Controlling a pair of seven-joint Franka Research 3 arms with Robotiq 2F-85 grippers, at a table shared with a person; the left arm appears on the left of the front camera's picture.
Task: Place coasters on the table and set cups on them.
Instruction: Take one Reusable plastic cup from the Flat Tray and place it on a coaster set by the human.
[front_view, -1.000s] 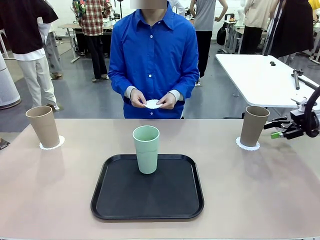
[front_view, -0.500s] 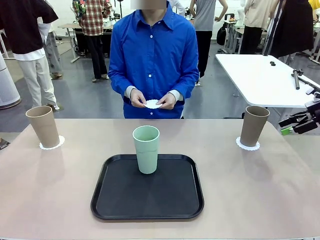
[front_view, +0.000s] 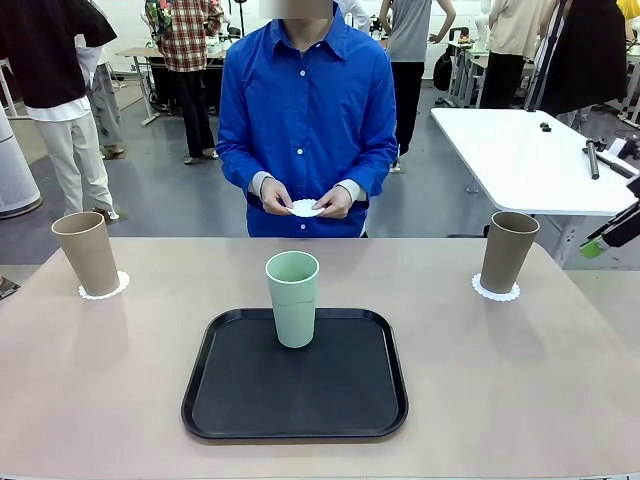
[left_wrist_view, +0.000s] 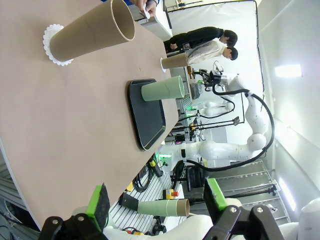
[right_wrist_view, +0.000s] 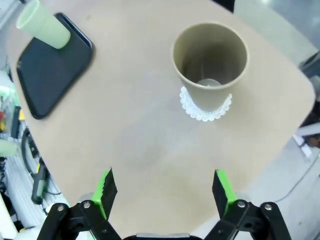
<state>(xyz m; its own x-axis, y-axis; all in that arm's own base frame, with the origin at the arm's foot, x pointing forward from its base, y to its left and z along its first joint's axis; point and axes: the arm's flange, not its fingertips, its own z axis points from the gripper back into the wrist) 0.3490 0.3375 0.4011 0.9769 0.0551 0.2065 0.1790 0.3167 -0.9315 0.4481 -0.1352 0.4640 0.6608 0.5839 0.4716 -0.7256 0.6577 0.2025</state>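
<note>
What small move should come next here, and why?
Probably the person sets the doily in their hands onto the table: both tan cups already stand on doilies, while the mint green cup stands on the black tray with none laid for it. The right gripper is open and empty.

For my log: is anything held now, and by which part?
The person's hands hold a coaster by its edges. Left end effector and right end effector hold nothing.

The right claw (right_wrist_view: 164, 186) has pulled up and away from the tan cup (front_view: 507, 250).
</note>
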